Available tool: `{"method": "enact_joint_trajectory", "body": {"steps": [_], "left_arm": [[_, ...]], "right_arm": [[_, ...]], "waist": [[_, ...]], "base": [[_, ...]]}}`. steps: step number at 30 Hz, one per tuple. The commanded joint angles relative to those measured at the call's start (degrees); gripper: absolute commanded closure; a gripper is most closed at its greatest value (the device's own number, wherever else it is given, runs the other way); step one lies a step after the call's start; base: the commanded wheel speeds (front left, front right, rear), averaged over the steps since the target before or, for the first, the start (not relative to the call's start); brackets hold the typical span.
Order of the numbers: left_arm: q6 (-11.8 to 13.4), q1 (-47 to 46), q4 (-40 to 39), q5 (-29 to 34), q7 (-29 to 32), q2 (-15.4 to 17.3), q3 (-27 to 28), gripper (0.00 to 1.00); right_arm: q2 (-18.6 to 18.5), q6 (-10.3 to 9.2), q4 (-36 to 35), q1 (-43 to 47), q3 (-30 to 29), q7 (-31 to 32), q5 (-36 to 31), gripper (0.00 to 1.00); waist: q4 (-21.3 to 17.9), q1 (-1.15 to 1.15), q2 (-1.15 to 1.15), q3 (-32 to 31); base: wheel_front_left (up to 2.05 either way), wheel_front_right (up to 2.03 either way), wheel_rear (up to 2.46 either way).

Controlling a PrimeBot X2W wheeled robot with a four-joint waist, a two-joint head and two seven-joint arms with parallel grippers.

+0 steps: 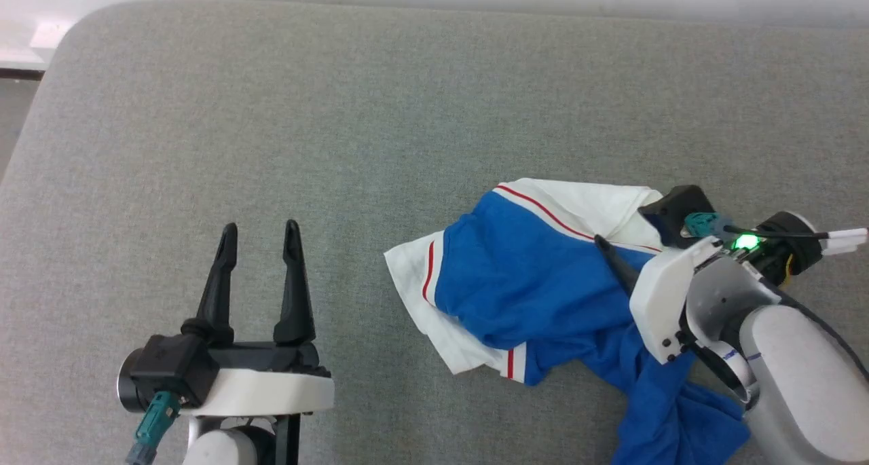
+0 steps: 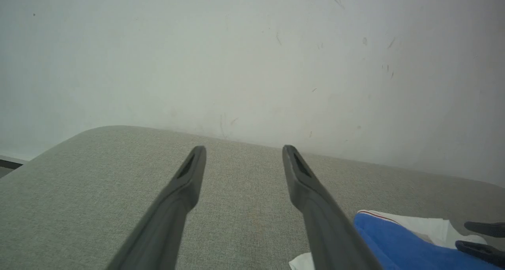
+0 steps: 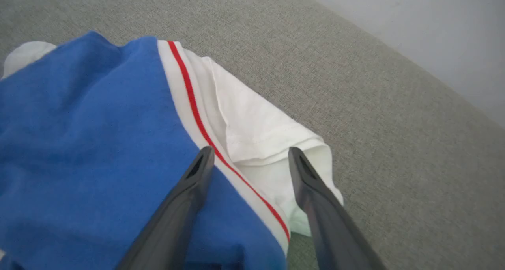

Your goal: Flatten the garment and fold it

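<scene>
While left gripper [image 1: 261, 226] gapes clear of garment [image 1: 529, 282], right gripper [image 3: 250, 150] spread over it.

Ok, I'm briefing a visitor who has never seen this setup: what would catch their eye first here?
The crumpled bright blue garment with white, red-striped sleeves, bunched at the right of the grey surface. Next, the right tool, open over its white sleeve, and the left tool, open and apart from it at the lower left.
</scene>
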Motion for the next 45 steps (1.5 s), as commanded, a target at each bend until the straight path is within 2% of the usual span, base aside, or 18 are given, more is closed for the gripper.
{"method": "enact_joint_trajectory", "body": {"steps": [1, 10, 11, 12, 14, 15, 21, 24, 29, 33, 38, 42, 43, 44, 45], "left_arm": [[0.07, -0.55, -0.06, -0.08, -0.27, -0.07, -0.09, 0.0], [0.47, -1.47, -0.2, -0.51, -0.27, -0.07, -0.86, 0.0], [0.54, -1.49, -0.2, -0.58, -0.27, -0.07, -0.91, 0.0], [0.6, -1.52, -0.18, -0.65, -0.27, -0.07, -0.97, 0.0], [0.74, -1.6, -0.17, -0.75, -0.27, -0.07, -1.12, 0.0], [0.82, -1.65, -0.17, -0.8, -0.27, -0.07, -1.2, 0.0], [1.16, -1.63, -0.1, -1.03, -0.27, -0.07, -1.07, 0.0], [1.19, -1.56, -0.08, -1.07, -0.27, -0.07, -0.95, 0.0], [1.18, -1.39, -0.12, -1.16, -0.27, -0.07, -1.13, 0.0], [1.08, -1.12, 0.0, -1.25, -0.27, -0.07, -1.13, 0.0], [0.92, -1.12, 0.11, -1.25, -0.27, -0.07, -1.13, 0.0], [0.67, -1.49, 0.28, -1.14, -0.27, -0.07, -1.27, 0.0], [0.59, -1.58, 0.37, -1.09, -0.27, -0.07, -1.28, 0.0], [0.51, -1.63, 0.47, -1.04, -0.27, -0.07, -1.25, 0.0], [0.4, -1.67, 0.58, -0.93, -0.27, -0.07, -1.18, 0.0]], "right_arm": [[0.21, -0.05, 0.81, -0.76, 0.4, -0.32, 0.33, 0.0], [0.01, -0.05, 7.26, -4.49, 2.39, -1.06, -0.22, 0.0], [0.07, -0.05, 7.91, -4.74, 2.24, -0.92, -0.37, 0.24], [0.13, -0.05, 8.59, -4.91, 2.08, -0.58, -0.53, 0.55], [0.16, -0.05, 9.6, -5.18, 1.96, 0.03, -0.82, 0.9], [0.2, -0.05, 9.9, -5.29, 1.79, 0.07, -0.9, 1.0], [0.98, -0.05, 8.91, -5.86, -0.34, -1.01, -0.64, 1.0], [2.01, -0.05, 6.59, -6.11, -3.8, -1.12, 1.15, 1.0], [3.09, -0.05, -0.38, -4.98, -13.25, 1.37, 4.01, 1.0], [4.02, -0.05, -6.85, -1.58, -23.12, 5.14, 4.53, 1.0], [8.53, -0.05, -13.73, 6.96, -35.53, 13.71, 5.02, 1.0], [10.0, -0.05, -17.06, 13.22, -44.28, 15.75, -1.6, 1.0], [10.62, -0.05, -17.34, 14.01, -45.82, 15.38, -3.49, 0.93], [11.07, -0.05, -17.34, 14.59, -46.95, 14.58, -5.12, 0.77], [11.46, -0.05, -17.13, 14.86, -47.55, 13.45, -6.32, 0.56]], "waist": [[0.46, 0.0, 0.0, 0.72], [1.77, 0.0, 0.0, 2.4], [1.83, 0.0, 0.0, 2.52], [1.88, 0.0, 0.0, 2.62], [1.96, 0.0, 0.0, 2.8], [1.98, 0.0, 0.0, 2.86], [1.53, 0.0, 0.0, 2.7], [1.12, 0.0, 0.0, 2.51], [0.56, 0.0, 0.0, 2.56], [0.1, 0.0, 0.0, 2.7], [-0.35, 0.0, 0.0, 2.97], [-1.01, 0.0, 0.0, 3.49], [-1.26, 0.0, 0.0, 3.52], [-1.54, 0.0, 0.0, 3.5], [-1.86, 0.0, 0.0, 3.48]], "base": [[0.0, 0.0, 0.0], [0.0, 0.0, 0.0], [0.0, 0.0, 0.0], [0.0, 0.0, 0.0], [0.0, 0.0, 0.0], [0.0, 0.0, 0.0], [0.0, 0.0, 0.0], [0.0, 0.0, 0.0], [0.0, 0.0, 0.0], [0.0, 0.0, 0.0], [0.0, 0.0, 0.0], [0.0, 0.0, 0.0], [0.0, 0.0, 0.0], [0.0, 0.0, 0.0], [0.0, 0.0, 0.0]]}}
